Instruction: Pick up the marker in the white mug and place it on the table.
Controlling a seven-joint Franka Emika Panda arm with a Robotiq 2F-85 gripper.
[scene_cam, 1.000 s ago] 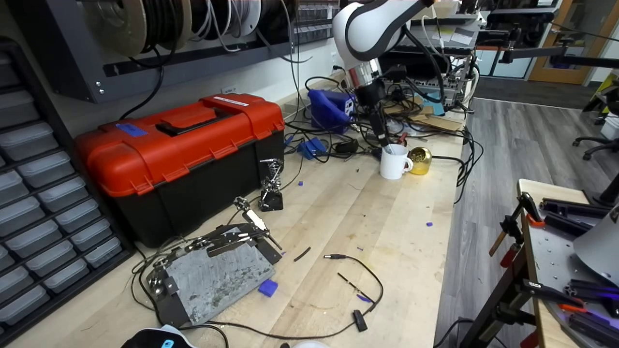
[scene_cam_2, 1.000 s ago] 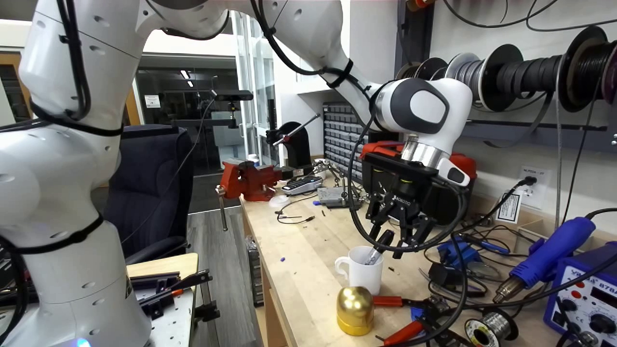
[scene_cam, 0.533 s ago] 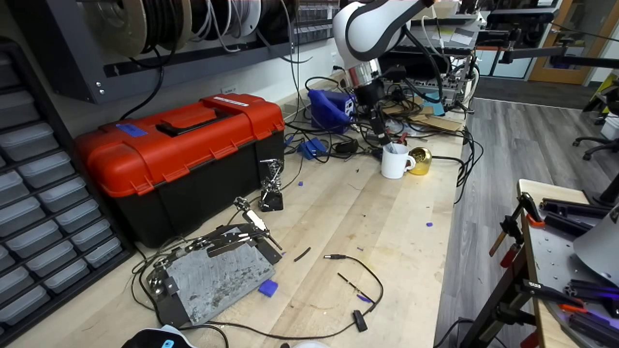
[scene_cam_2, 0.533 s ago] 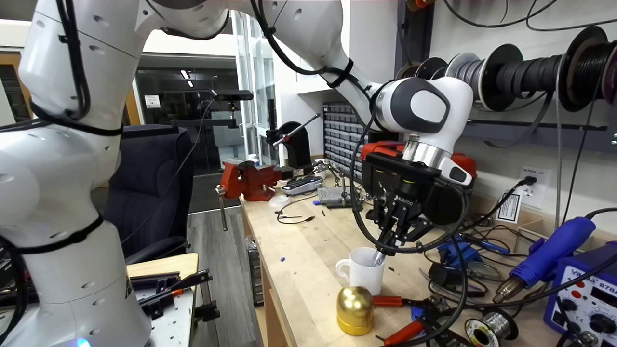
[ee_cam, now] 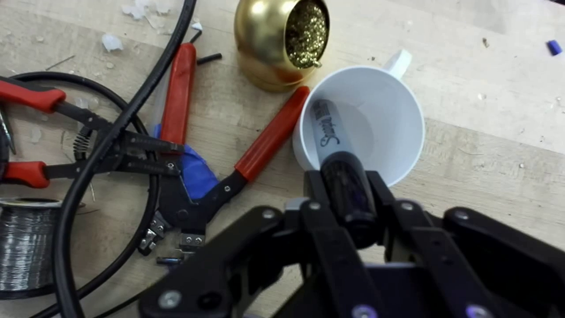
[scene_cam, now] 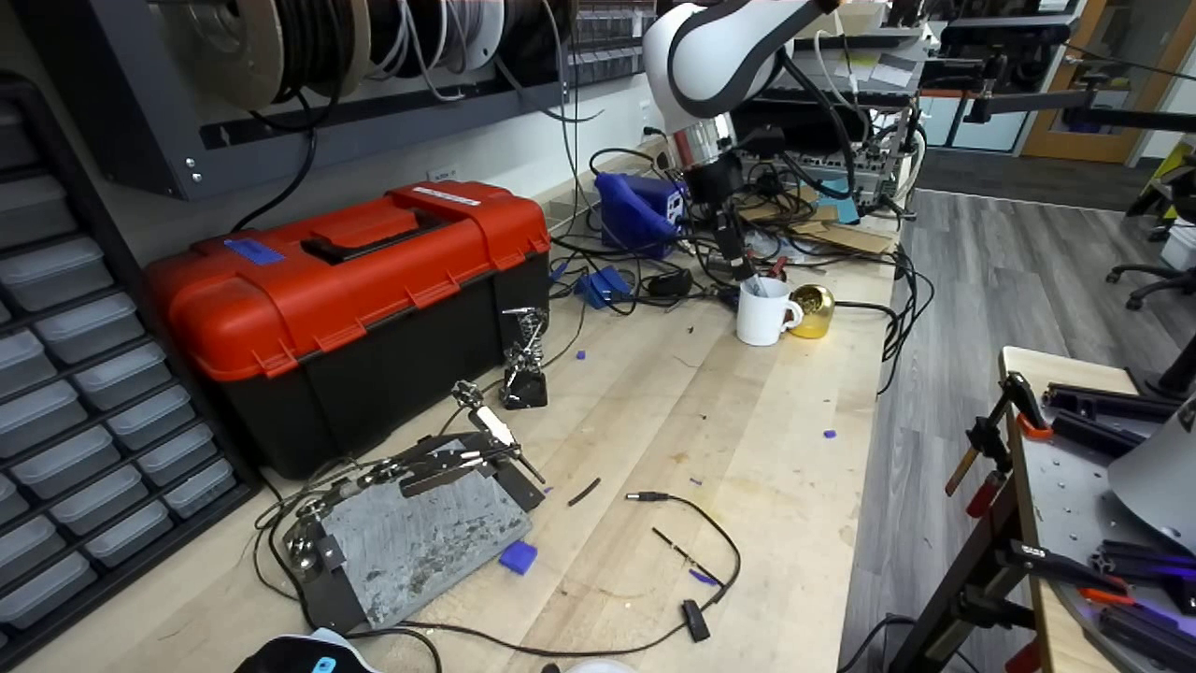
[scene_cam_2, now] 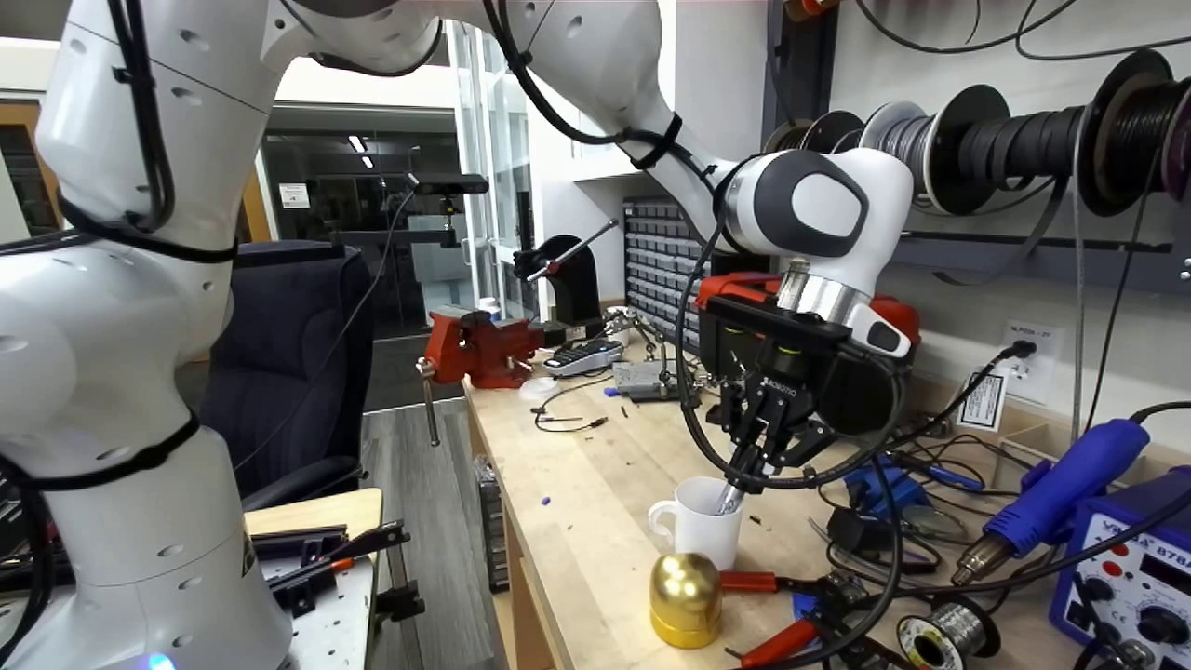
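Note:
The marker (ee_cam: 330, 130) leans in the white mug (ee_cam: 393, 128), its grey lettered barrel inside and its black cap rising past the rim. Both fingers of my gripper (ee_cam: 345, 182) press on the cap from either side, so the jaws are shut on it. Upright on the wood-grain table (scene_cam_2: 582, 465) stands the mug, with the marker's lower end still inside. In both exterior views the gripper (scene_cam_2: 750, 470) sits just above the mug (scene_cam: 762, 318), and the fingers cover most of the cap there.
A gold tip-cleaner pot (ee_cam: 269, 42) stands close beside the mug. Red-handled pliers (ee_cam: 273, 134) reach the mug's side, with a solder spool (ee_cam: 28, 247) and black cables further off. A blue hot-air tool (scene_cam_2: 1070, 493) and a red toolbox (scene_cam: 364, 271) are along the wall.
One second ago the jaws stood open around the marker's cap; by half a second ago they had closed on it. The marker and mug shifted slightly. Since then nothing visibly moves.

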